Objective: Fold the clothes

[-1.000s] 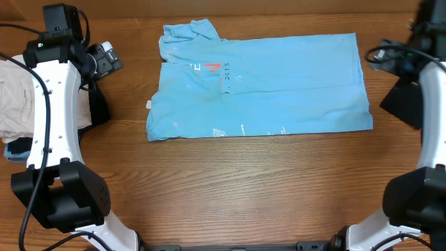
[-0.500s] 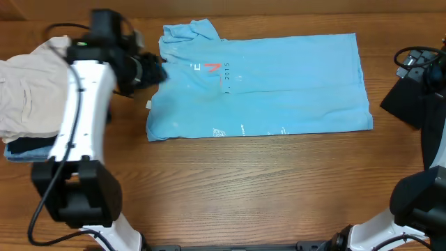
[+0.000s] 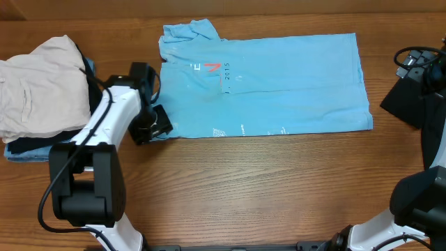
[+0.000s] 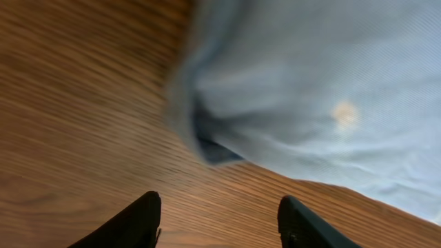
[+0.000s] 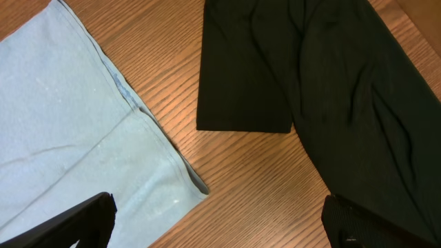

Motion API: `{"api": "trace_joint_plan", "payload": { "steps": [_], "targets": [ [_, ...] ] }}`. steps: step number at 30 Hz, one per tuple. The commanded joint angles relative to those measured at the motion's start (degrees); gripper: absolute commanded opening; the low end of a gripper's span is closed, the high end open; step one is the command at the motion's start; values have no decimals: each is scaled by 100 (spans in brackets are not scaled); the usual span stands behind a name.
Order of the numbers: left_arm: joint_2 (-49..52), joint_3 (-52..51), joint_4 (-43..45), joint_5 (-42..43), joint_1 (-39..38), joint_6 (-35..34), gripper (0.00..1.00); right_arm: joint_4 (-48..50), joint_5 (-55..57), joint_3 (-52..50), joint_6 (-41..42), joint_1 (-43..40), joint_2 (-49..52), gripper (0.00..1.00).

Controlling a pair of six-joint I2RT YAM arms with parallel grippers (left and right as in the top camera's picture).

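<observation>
Wooden table (image 3: 244, 188); left end effector (image 4: 217, 229) part open, empty, at T-shirt (image 3: 279, 77) corner toward left edge. Risk: pinching one layer only, dragging it askew.

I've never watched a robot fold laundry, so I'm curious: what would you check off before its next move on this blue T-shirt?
1. Left fingers open: ok.
2. T-shirt corner just ahead of them, not yet between them: ok.
3. Right fingers open: ok.
4. Black garment apart from the T-shirt: ok, bare wood shows between.
5. T-shirt lying flat: not ok at its bunched upper-left part, ok elsewhere.
6. Left fingers touching the table: cannot tell.
</observation>
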Motion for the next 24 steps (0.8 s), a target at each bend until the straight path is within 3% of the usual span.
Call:
{"api": "trace_joint_plan", "payload": {
  "steps": [1, 6, 7, 8, 9, 14, 20, 22, 24],
  "targets": [
    [37, -219, 136, -127, 269, -304, 61, 13, -7, 28, 24, -4, -17, 100],
    [37, -769, 1272, 125, 282, -426, 56, 13, -7, 28, 24, -4, -17, 100],
    [37, -789, 1294, 46, 284, -424, 43, 13, -7, 28, 22, -4, -17, 100],
    [37, -789, 1272, -136, 286, -372, 18, 13, -4, 28, 24, -4, -17, 100],
    [37, -789, 1224, -326, 286, -271, 4, 15, -7, 28, 24, -4, -17, 100],
    [35, -656, 887, -1554, 297, 278, 4, 13, -7, 28, 22, -4, -17, 100],
    [35, -136, 717, -2859, 278, 1305, 17, 15, -4, 28, 22, -4, -17, 100],
    [35, -17, 719, -3021, 273, 1482, 38, 13, -4, 28, 24, -4, -17, 100],
    [35, 63, 708, -3038, 273, 1554, 52, 13, -4, 28, 24, -4, -17, 100]
  ]
}}
